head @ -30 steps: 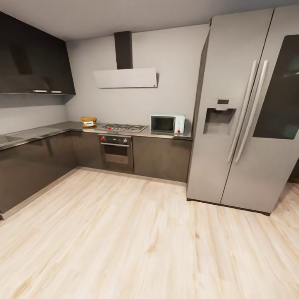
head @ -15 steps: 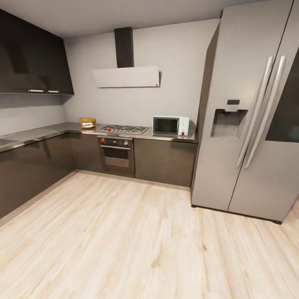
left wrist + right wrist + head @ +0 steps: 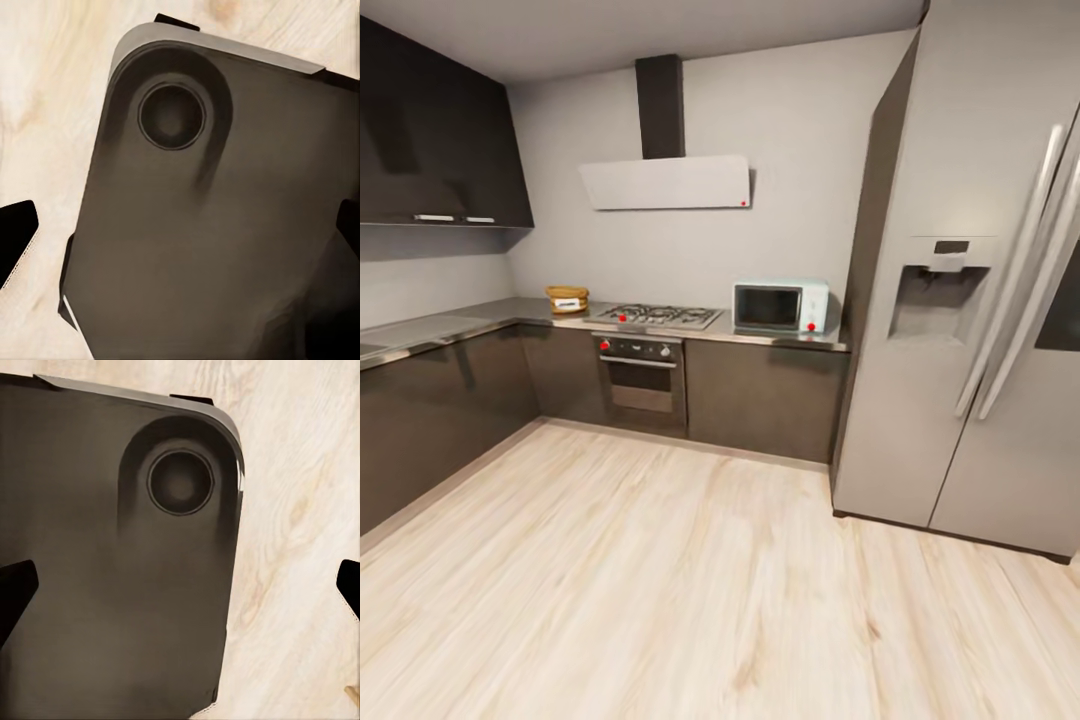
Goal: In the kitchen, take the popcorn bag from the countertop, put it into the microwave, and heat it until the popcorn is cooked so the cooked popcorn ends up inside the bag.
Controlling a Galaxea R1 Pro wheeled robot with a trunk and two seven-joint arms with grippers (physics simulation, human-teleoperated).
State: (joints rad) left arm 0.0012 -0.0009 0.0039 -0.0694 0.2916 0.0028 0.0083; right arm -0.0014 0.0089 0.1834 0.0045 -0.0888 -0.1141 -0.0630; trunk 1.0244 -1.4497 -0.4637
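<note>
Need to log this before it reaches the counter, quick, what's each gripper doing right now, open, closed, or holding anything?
Left gripper: open, fingertips wide apart, holding nothing.
Right gripper: open, fingertips wide apart, holding nothing.

Tan bag (image 3: 567,298), squat, upright on grey glossy countertop (image 3: 480,318) at far wall's left end. Mint-blue microwave (image 3: 781,306), dark door shut, red dot at lower right, standing on same countertop, well apart from bag.
</note>
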